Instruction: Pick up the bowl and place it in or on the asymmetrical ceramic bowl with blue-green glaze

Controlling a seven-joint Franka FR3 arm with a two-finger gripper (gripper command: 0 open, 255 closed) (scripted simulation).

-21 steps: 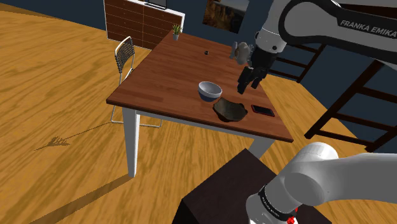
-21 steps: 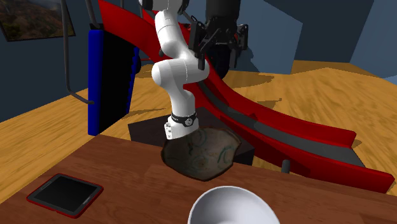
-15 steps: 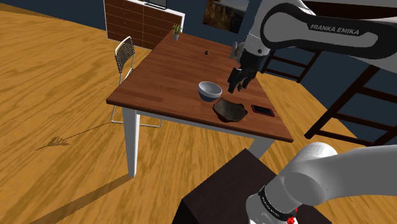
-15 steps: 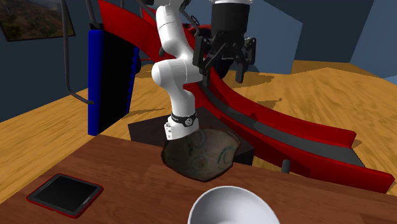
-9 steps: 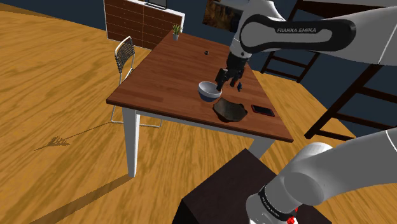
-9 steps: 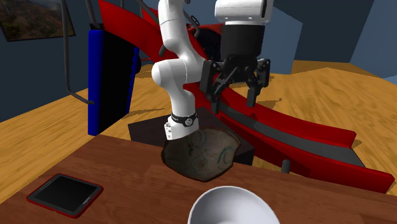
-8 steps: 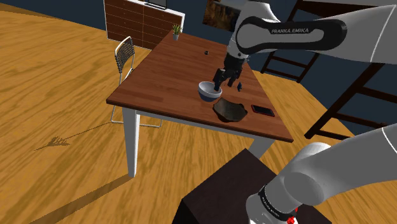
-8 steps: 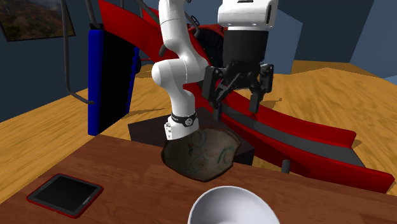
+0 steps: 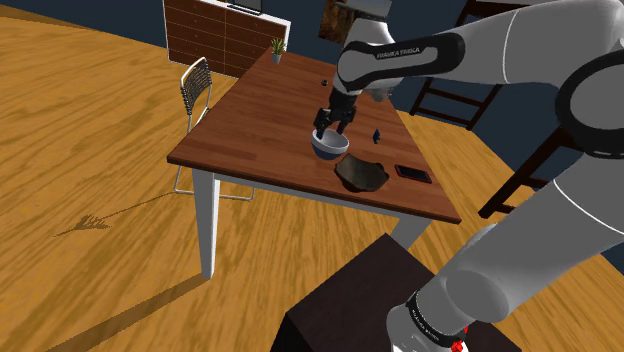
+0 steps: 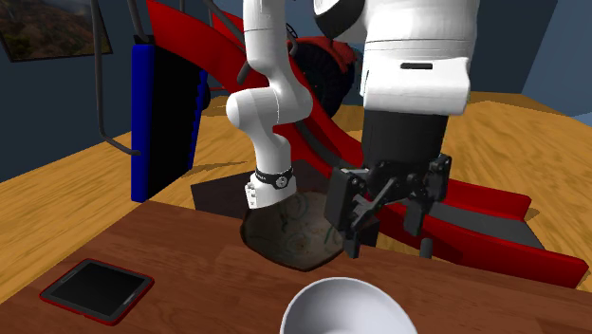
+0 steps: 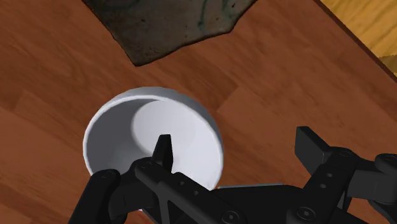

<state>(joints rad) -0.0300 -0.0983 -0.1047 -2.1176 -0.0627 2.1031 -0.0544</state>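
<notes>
A white bowl with a bluish outside stands on the wooden table. Beside it, nearer the stand, lies the dark asymmetrical bowl with blue-green lines inside. My gripper hangs open just above the white bowl's far rim. In the wrist view one fingertip is over the white bowl's inside and the other is outside the rim, over bare table. The dark bowl lies beyond. In the second exterior view the gripper hovers behind the white bowl, next to the dark bowl.
A red-edged tablet lies past the dark bowl, towards the shoulder view's right. A small potted plant and a small dark object sit at the table's far end. A wire chair stands at the left side.
The arm has swung towards the shoulder view's left and come down, from above the table's right edge to just over the white bowl. The fingers have stayed open.
</notes>
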